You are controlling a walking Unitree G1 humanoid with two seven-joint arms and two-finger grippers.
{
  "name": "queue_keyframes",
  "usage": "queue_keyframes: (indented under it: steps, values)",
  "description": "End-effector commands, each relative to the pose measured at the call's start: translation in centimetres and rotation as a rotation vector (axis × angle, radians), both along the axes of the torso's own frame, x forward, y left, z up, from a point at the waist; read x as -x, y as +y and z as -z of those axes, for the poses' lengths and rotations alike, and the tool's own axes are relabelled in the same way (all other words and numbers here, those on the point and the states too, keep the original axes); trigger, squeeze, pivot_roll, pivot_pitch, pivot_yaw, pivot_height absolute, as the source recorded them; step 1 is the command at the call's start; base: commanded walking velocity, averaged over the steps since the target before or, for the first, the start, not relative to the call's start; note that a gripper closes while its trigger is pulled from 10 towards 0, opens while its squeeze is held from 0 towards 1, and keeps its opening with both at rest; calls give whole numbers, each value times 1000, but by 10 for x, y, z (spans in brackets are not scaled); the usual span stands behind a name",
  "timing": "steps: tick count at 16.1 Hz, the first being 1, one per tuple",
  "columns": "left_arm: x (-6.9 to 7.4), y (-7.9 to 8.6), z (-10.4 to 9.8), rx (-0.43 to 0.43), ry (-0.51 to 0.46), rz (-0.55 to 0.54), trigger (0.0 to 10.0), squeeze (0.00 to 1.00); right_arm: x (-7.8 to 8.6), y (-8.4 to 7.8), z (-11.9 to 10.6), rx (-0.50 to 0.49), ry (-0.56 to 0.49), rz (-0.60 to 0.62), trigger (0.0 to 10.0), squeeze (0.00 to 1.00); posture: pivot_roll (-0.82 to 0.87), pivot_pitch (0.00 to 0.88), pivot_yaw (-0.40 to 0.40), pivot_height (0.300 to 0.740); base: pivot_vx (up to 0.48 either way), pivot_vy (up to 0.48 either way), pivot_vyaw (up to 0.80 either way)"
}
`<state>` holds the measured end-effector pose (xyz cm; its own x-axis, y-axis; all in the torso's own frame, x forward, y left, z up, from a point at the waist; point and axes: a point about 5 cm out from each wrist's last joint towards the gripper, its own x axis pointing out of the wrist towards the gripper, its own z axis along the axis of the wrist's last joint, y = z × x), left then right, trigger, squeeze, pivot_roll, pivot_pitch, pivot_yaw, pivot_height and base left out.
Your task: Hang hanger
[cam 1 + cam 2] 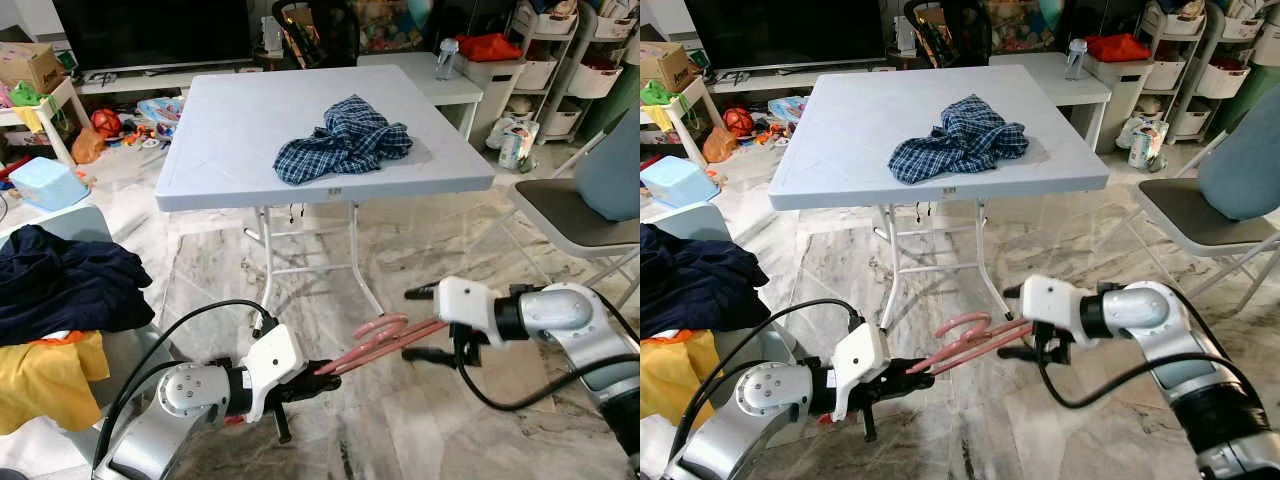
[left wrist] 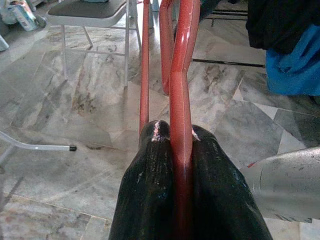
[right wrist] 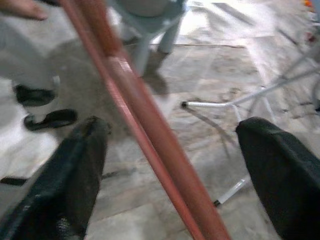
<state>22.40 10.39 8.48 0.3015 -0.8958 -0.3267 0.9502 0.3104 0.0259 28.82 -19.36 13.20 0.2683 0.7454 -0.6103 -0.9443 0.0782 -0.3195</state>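
Hanger: a red hanger [image 1: 375, 342] was seen low in the frame's centre, held above the marble floor [image 1: 420, 250] and stretched between the two grippers.
Left gripper: the left gripper [image 1: 318, 372] was placed at lower centre-left; its black fingers [image 2: 150, 200] were pressed tight against the hanger's bar, one on each side.
Right gripper: the right gripper [image 1: 425, 322] was positioned at centre-right, at the hanger's other end; its fingers [image 3: 280, 175] were spread wide, with the red bar passing between them untouched.
Table: a white folding table [image 1: 240, 120] was found in the upper middle of the frame.
Shirt: a blue plaid shirt [image 1: 345, 140] was left crumpled on the table.
Clothes pile: dark blue and yellow clothes [image 1: 60, 300] were heaped at the left edge.
Chair: a grey chair [image 1: 580, 215] was seen at the right edge.
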Motion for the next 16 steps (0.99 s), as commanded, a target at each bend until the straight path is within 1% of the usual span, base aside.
queue_keyframes:
  steps: [1, 3, 5, 6, 7, 8, 12, 16]
  values:
    - [-3, 0, -4, -2, -24, 11, 10000, 0, 3, -1, -3, 23, 22, -38, 0, 0, -88, 0, 13, 740, 0, 0, 0]
    - [-3, 3, -2, -15, -20, 18, 10000, 0, 4, -7, -3, 74, 26, -58, 0, 0, -89, 0, 15, 740, 0, 0, 0]
    - [-2, 4, 0, -35, -24, 35, 10000, 0, 2, -17, -3, 203, 23, -79, 0, 0, -91, 0, 18, 740, 0, 0, 0]
    - [-2, 3, 0, -36, -25, 39, 10000, 0, 1, -20, -4, 238, 27, -84, 0, 0, -95, 0, 20, 740, 0, 0, 0]
    - [-2, 3, 0, -38, -27, 42, 10000, 0, 0, -21, -4, 250, 31, -87, 0, 0, -95, 0, 20, 740, 0, 0, 0]
    - [-1, 0, -1, -34, -33, 53, 10000, 0, -2, -21, -6, 287, 18, -103, 0, 0, -96, 0, 21, 740, 0, 0, 0]
    - [3, -4, 1, -32, -32, 63, 10000, 0, -2, -13, -2, 290, 18, -127, 0, 0, -92, 0, 17, 740, 0, 0, 0]
    - [4, -4, 3, -38, -30, 67, 10000, 0, -3, -13, -2, 304, 25, -137, 0, 0, -93, 0, 20, 740, 0, 0, 0]
